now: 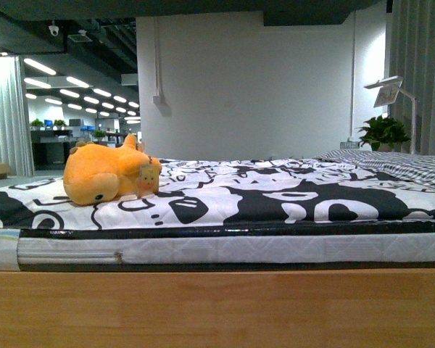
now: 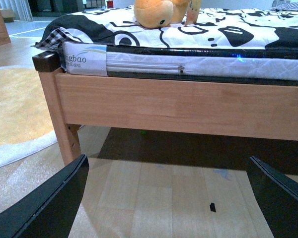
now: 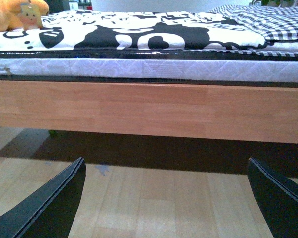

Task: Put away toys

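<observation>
Wooden bed frame (image 1: 217,304) fills my view, a black-and-white sheet (image 1: 275,192) on top. My left gripper (image 2: 166,158) and right gripper (image 3: 165,159) both hang low before it, jaws spread wide, empty. The plush toy (image 1: 109,174) lies on the sheet, above and ahead of the left gripper, farther leftward from the right.

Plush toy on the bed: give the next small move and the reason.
Probably raise the left gripper toward the plush toy: it hangs open, low beside the bed frame, while the toy lies untouched on the mattress, on the robot's left.
</observation>
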